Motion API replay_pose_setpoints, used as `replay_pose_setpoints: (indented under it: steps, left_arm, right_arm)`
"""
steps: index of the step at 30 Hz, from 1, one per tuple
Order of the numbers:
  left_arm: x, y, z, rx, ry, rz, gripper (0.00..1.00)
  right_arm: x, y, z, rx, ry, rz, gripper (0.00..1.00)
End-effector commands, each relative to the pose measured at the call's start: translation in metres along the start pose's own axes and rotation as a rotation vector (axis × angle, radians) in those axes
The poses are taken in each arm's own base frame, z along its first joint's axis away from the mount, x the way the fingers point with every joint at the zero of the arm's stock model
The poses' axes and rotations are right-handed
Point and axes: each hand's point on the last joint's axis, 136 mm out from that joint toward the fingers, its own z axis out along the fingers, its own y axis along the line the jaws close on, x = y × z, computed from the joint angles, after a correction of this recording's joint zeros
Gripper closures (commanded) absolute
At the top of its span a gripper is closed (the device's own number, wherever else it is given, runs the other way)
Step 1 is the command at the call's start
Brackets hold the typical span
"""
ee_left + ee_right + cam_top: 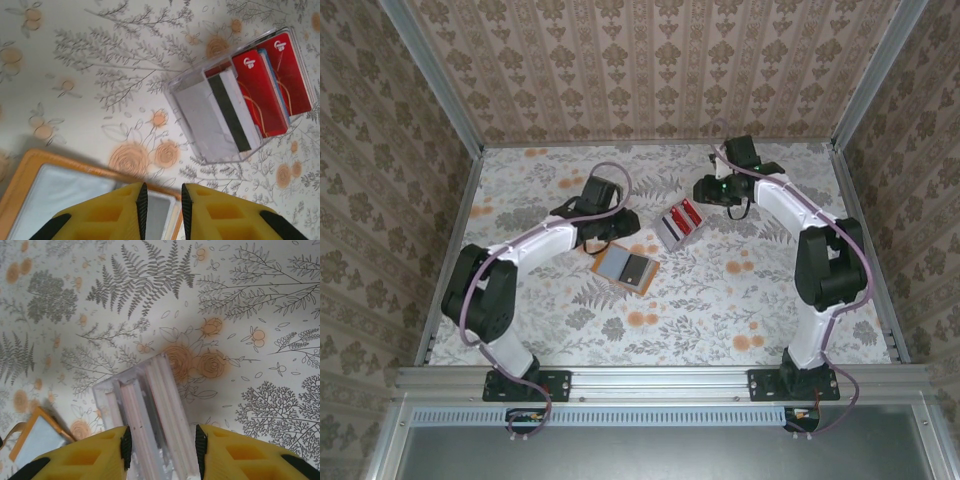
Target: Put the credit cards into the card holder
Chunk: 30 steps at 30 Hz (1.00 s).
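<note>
R gripper [163, 442], fingers apart astride clear stand [102, 390] w/ credit cards [160, 395] on edge btwn them; card holder [37, 437] open flat off to its left, beneath narrow-gapped empty L gripper [162, 205]; rec: pinch one card, lift straight.

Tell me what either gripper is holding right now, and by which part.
Nothing looks held. The left gripper hovers over the holder with an empty gap; the right gripper is open over the stand.
</note>
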Motion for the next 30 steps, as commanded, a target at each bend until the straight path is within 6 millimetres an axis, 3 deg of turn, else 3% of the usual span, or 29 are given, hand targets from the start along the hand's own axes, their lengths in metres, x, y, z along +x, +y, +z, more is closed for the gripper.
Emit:
replay_pose_setpoints:
  steps: [1,8,17,23,30]
  left_arm:
    - [-0.015,-0.022,0.010,0.087,0.003,0.027,0.69]
    - [-0.016,-0.040,0.042,0.142,0.058,0.026,0.67]
    - [-0.007,-0.043,0.075,0.162,0.118,0.011,0.65]
    - [-0.001,-0.042,0.087,0.159,0.141,0.006,0.65]
    - [0.007,-0.044,0.098,0.164,0.160,0.002,0.65]
  right_arm:
    - [0.004,-0.010,0.013,0.034,0.055,-0.009,0.58]
    - [0.014,-0.008,0.029,0.005,0.120,-0.004,0.58]
    - [0.022,0.007,0.040,-0.075,0.185,-0.008,0.57]
    - [0.020,0.020,0.035,-0.094,0.173,-0.027,0.57]
    - [0.031,0.027,0.038,-0.093,0.202,-0.048,0.57]
